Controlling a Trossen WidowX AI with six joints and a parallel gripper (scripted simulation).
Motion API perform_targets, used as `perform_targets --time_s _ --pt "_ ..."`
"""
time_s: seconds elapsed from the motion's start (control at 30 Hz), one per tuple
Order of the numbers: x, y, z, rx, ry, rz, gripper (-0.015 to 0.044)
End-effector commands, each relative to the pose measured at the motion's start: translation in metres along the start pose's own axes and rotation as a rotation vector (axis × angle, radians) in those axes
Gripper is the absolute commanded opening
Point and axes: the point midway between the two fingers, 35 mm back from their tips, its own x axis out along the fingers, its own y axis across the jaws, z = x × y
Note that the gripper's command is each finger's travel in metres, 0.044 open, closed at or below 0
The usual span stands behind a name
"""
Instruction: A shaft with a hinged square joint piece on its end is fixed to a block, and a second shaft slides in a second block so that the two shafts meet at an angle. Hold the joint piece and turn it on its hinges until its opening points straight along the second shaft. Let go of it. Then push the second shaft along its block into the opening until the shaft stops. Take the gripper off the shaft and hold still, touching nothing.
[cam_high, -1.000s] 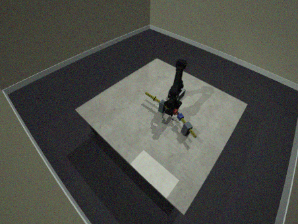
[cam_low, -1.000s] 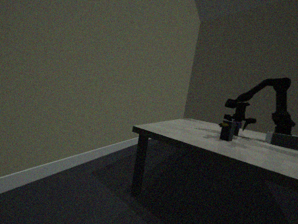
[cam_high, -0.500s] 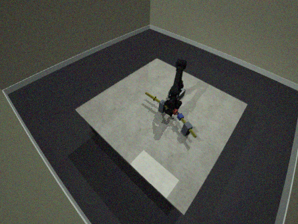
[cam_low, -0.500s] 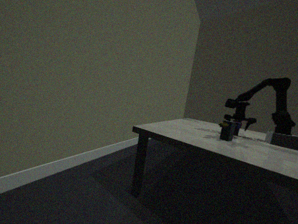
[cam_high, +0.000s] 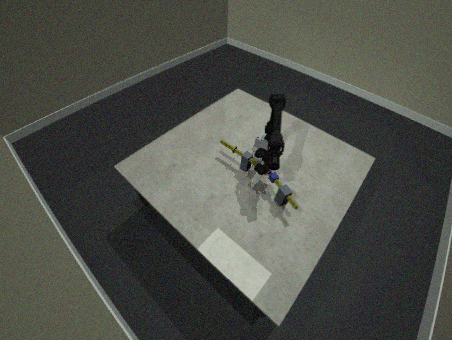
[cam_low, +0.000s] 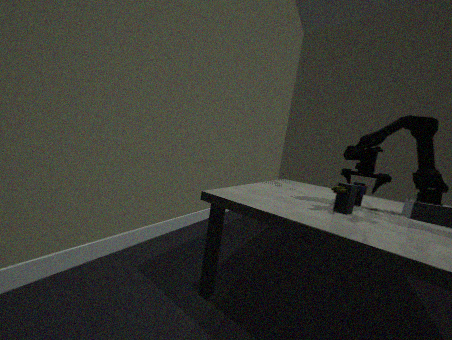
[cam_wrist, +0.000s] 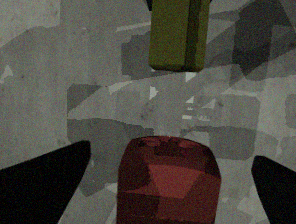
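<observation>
The red joint piece (cam_wrist: 169, 182) lies between the wide-open fingers of my gripper (cam_wrist: 169, 155) (cam_low: 362, 186), with a gap on each side. In the wrist view, the end of the yellow second shaft (cam_wrist: 172, 37) (cam_high: 228, 144) stands beyond the joint piece, roughly in line with it and apart from it. The inside of the opening and its exact angle cannot be made out. The blue hinge part (cam_high: 273, 176) sits on the fixed shaft (cam_high: 294, 203), which runs through a grey block (cam_high: 284, 194). The arm partly hides the joint in the top view.
The second shaft runs through another grey block (cam_high: 245, 161) and bears a dark collar (cam_high: 234, 149) near its far end. A pale rectangle (cam_high: 235, 265) lies by the front edge of the table (cam_high: 165, 160). The arm reaches in from the back.
</observation>
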Motion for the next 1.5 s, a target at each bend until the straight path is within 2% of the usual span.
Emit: perform_targets --time_s 0.0,0.17,1.47 --pt "-0.001 0.001 0.002 0.006 -0.031 0.001 0.044" --pt "-0.005 0.002 0.002 -0.044 -0.024 0.0 0.044" --pt "-0.12 0.003 0.026 -1.375 0.128 0.103 0.044"
